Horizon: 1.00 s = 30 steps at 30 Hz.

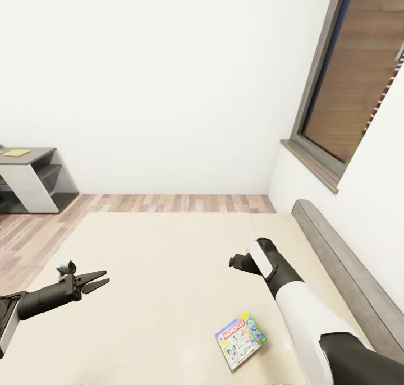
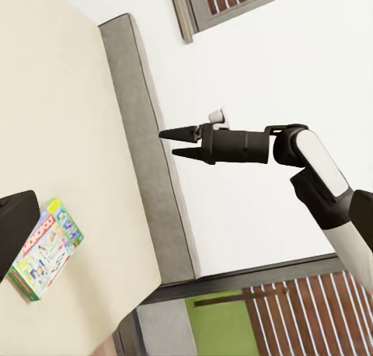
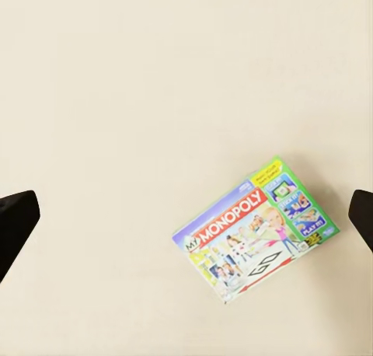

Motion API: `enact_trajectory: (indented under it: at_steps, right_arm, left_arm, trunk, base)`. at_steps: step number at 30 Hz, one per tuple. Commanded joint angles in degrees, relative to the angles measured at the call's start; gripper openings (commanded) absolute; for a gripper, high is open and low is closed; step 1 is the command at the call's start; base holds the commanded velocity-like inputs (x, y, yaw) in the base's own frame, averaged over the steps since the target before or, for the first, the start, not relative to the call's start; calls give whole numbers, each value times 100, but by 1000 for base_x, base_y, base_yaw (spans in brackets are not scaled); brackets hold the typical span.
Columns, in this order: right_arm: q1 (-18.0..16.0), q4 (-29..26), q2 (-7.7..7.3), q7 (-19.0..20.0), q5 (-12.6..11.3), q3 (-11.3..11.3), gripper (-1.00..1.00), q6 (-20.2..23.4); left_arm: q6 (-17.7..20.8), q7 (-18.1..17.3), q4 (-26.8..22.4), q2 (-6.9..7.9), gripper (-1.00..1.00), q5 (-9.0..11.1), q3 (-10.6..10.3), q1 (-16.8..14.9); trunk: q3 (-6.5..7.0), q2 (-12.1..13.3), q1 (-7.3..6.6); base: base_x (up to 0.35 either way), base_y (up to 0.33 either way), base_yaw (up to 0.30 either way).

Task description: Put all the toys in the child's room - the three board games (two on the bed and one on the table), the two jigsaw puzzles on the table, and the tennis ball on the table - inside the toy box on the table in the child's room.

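Board game [image 1: 242, 340] lies flat on the bed [image 1: 168, 273], near the robot's side, long axis slanted. Right gripper [image 3: 186, 216] hangs over it, jaws spread wide, empty; clearly the nearer arm. Left gripper [image 1: 96, 281] well apart, parted, holding nothing.

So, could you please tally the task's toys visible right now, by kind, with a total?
Board games: 1, the white-and-green box lying flat on the bed
Jigsaw puzzles: 0 that I can make out; a small yellow-green flat item on the far table is too small to tell
Tennis balls: 0
Total: 1
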Motion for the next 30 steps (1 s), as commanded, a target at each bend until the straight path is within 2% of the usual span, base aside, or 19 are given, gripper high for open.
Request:
enact_trajectory:
  at_steps: [1,10,15,19,26,30]
  right_arm:
    - [-4,-3,-2,-54,-57,9,100,11]
    - [-11,11,-34,-49,-45,10,100,9]
    - [-13,18,-210,-43,-50,10,100,-11]
    - [-13,24,-268,6,-60,10,100,-195]
    - [-13,180,-300,314,-52,10,100,-522]
    - [-13,350,-311,540,32,10,100,-622]
  left_arm:
    - [61,-25,-1,1,100,-5,0,-4]
    - [60,-25,-2,-1,100,-13,-2,-4]
    - [60,-25,-2,-1,100,-14,0,-4]
    - [60,-25,-2,-1,100,-14,0,-4]
    - [60,-25,-2,-1,100,-15,0,-4]
    - [54,-25,-2,-3,100,-15,0,-4]
  trunk:
    - [-21,-13,3]
    - [-106,-13,3]
    - [-153,-13,3]
    - [-190,-13,3]
    - [-256,-13,3]
    - [-294,-13,3]
  base:
    - [0,0,0]
    - [0,0,0]
    - [0,0,0]
    - [0,0,0]
    - [0,0,0]
    - [0,0,0]
